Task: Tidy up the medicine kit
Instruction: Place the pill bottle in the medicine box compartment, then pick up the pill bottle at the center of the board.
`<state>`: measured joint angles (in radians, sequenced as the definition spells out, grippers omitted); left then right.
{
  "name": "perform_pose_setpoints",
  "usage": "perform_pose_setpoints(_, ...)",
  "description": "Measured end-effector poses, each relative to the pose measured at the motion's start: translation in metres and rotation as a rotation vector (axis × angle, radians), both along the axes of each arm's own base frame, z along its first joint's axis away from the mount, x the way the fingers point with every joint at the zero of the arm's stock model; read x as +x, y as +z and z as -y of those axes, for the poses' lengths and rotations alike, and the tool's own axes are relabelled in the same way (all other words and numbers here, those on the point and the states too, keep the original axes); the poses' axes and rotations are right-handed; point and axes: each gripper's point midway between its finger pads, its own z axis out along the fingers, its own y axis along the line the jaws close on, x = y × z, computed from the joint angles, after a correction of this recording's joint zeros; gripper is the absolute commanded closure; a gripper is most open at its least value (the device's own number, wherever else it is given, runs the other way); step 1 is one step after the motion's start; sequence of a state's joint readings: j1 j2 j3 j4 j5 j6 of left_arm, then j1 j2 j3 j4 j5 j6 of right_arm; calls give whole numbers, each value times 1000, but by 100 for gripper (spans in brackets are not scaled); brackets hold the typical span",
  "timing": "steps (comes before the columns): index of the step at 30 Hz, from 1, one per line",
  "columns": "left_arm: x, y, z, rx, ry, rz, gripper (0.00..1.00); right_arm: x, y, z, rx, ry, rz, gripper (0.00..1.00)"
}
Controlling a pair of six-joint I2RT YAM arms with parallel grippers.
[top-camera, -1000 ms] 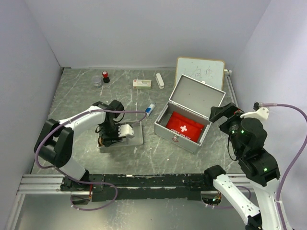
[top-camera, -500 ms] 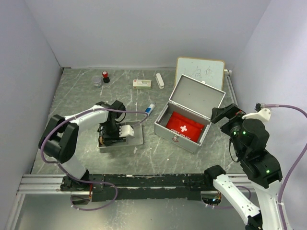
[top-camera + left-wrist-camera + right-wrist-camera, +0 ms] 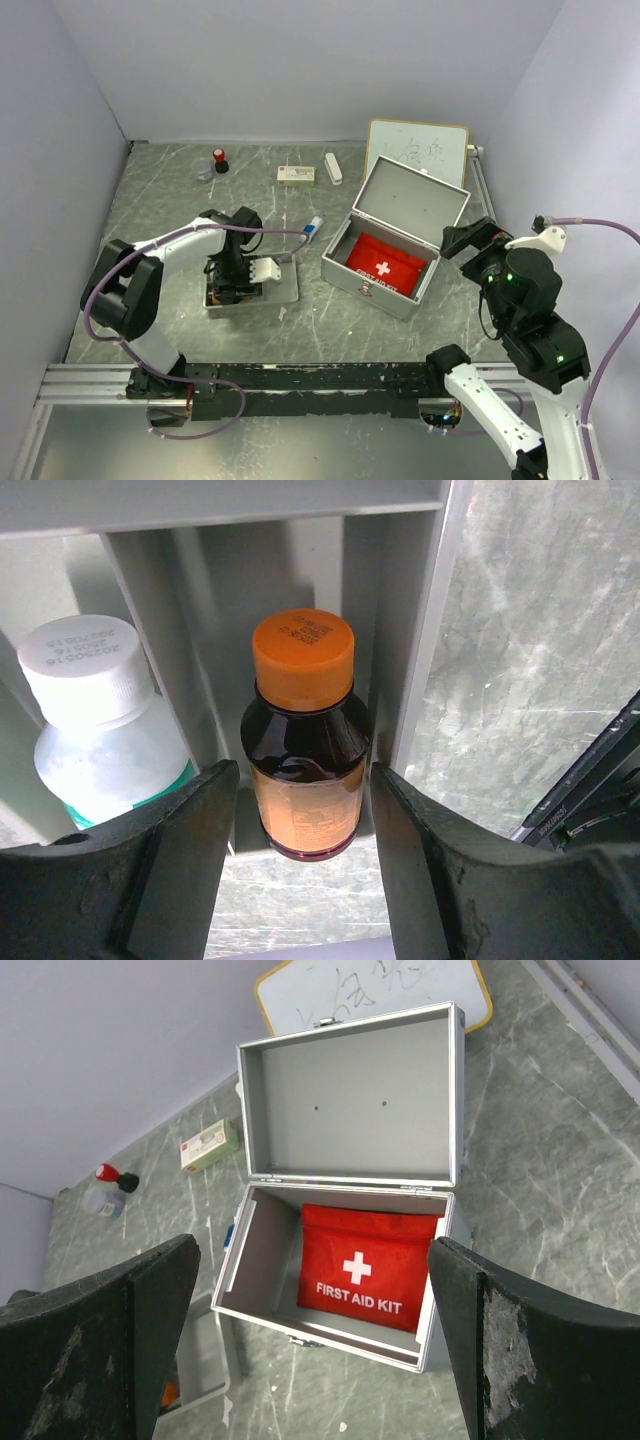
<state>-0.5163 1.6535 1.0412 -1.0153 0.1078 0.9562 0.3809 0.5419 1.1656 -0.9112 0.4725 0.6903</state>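
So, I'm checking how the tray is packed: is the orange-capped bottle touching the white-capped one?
Apart. The left wrist view shows the orange-capped bottle and the white-capped bottle in separate compartments, with a grey tray divider standing between them.

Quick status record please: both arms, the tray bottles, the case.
left gripper: over tray, fingers flank orange-capped bottle; contact unclear
orange-capped bottle: in a tray compartment
white bottle: neighbouring compartment
right gripper: open, raised to the right of case, holding nothing
case: lid open, red pouch inside
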Motion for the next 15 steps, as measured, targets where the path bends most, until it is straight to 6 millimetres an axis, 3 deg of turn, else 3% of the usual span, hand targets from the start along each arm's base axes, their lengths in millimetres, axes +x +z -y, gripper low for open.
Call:
perform_pose_setpoints(5, 6, 11, 7, -21, 26, 11, 32, 1, 9, -1, -16, 12, 8, 0)
perform_pose_setpoints(8, 27, 33, 26, -86, 71, 70, 31, 14, 20, -10, -45, 48, -10, 0)
perform_pose_setpoints(12, 59, 83, 55, -245, 183, 207, 30, 54, 25, -35, -100, 119, -97, 0)
perform_pose_setpoints(15, 76, 132, 68, -395, 302, 316, 29, 103, 24, -64, -122, 173, -170, 0)
